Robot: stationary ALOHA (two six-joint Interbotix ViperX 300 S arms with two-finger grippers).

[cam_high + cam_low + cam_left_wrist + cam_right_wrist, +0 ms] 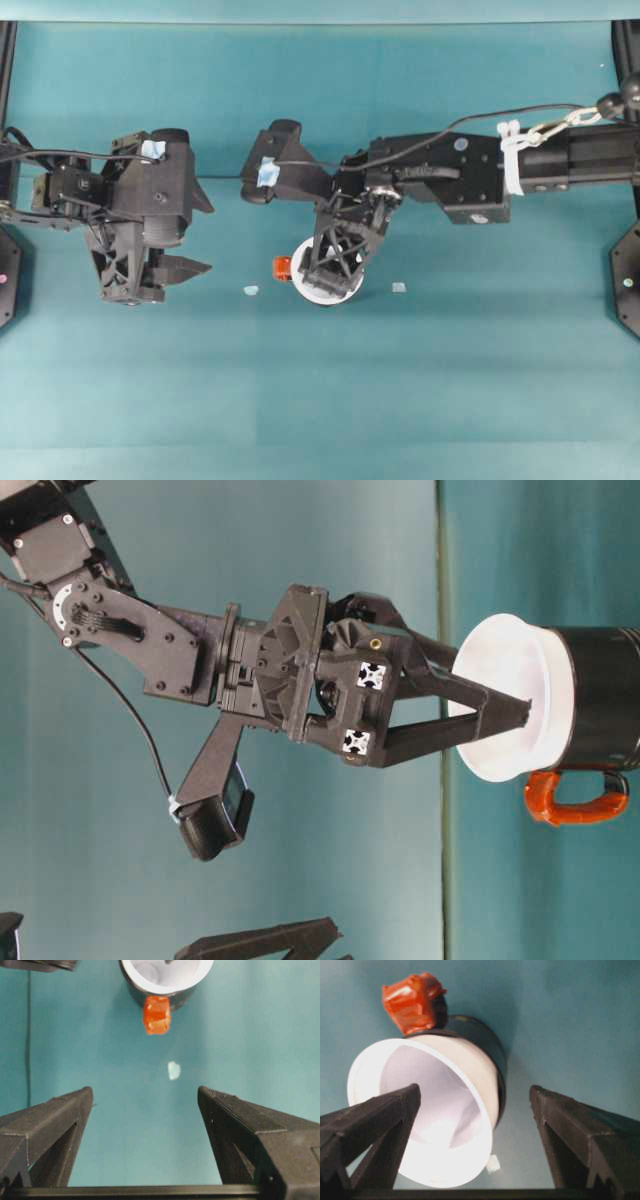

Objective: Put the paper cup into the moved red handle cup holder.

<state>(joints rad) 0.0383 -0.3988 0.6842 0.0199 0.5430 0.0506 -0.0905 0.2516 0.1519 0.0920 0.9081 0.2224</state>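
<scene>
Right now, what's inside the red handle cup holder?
The paper cup sits in the red handle cup holder, its rim sticking out. The cup's lower part and the holder's bottom are hidden.

paper cup [445, 1110]: white paper, smooth and matt, with a soft sheen inside the wall.
red handle cup holder [605, 715]: glossy black hard plastic, smooth; its tab is shiny orange-red with a wrinkled, wrapped-looking skin.
right gripper [475, 1125]: matt black plastic with fine printed layer lines, rough at the finger edges.
left gripper [145, 1110]: the same matt black ribbed plastic.
table [480, 380]: teal, flat and matt, cloth-like.
</scene>
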